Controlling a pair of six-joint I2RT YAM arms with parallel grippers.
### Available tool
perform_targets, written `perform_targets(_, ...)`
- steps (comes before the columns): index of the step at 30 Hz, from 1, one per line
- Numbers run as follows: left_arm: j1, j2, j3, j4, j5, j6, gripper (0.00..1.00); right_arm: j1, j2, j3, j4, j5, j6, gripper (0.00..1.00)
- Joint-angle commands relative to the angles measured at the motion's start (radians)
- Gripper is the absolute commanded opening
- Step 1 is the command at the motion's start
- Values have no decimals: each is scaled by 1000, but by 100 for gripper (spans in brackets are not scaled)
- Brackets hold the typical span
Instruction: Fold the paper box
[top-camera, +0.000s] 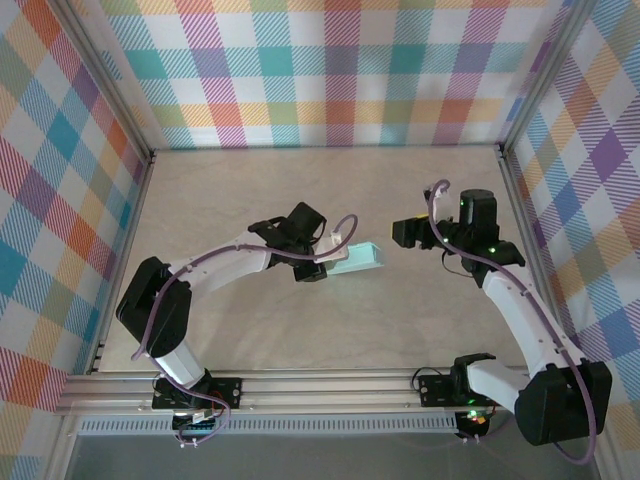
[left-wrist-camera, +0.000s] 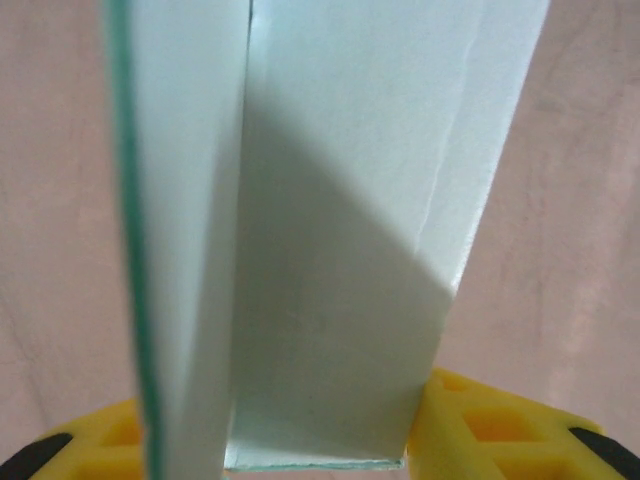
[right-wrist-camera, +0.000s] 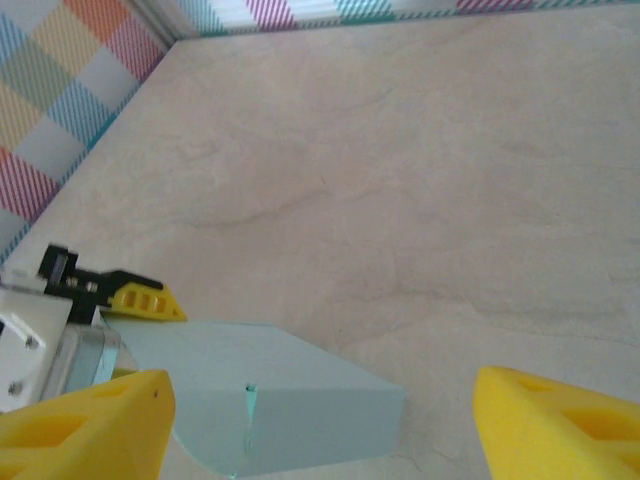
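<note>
The bench (top-camera: 300, 195), a flat beige slab with faint marble-like veining, sits inside plaid-printed walls (top-camera: 330, 70) of pastel checks, with a ribbed aluminium rail (top-camera: 330, 400) along its near edge. The left arm (top-camera: 215, 262), white shells on black joints with a lilac cable looped beside it, reaches from the near-left corner toward the middle of the bench. The right arm (top-camera: 525, 310), built the same way, rises from the near-right corner.

The paper box (top-camera: 362, 260) lies between the two tools, just right of the bench's middle. It is a long, narrow, pale mint-blue rectangle of thin matte card with crisp folded edges. Whether it rests on the surface cannot be told. The left wrist view shows one panel edge-on with a greener cut rim and a soft crease down the far wall. The right wrist view shows a small slit in the box's near edge.

The left gripper (top-camera: 325, 262) is clamped on the box's end, its yellow ribbed fingers (left-wrist-camera: 490, 430) pressed to the card. The right gripper (right-wrist-camera: 320, 430) hangs just beside the box's free end, its jaws spread wide and its blunt, textured yellow fingers (right-wrist-camera: 560, 420) holding nothing.
</note>
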Motion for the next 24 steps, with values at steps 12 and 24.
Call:
perform_targets(12, 17, 53, 128, -306, 108, 42, 43, 249, 34, 76, -175, 121, -323, 45)
perform_targets(24, 17, 73, 151, -334, 107, 57, 43, 327, 137, 129, -218, 208, -363, 20)
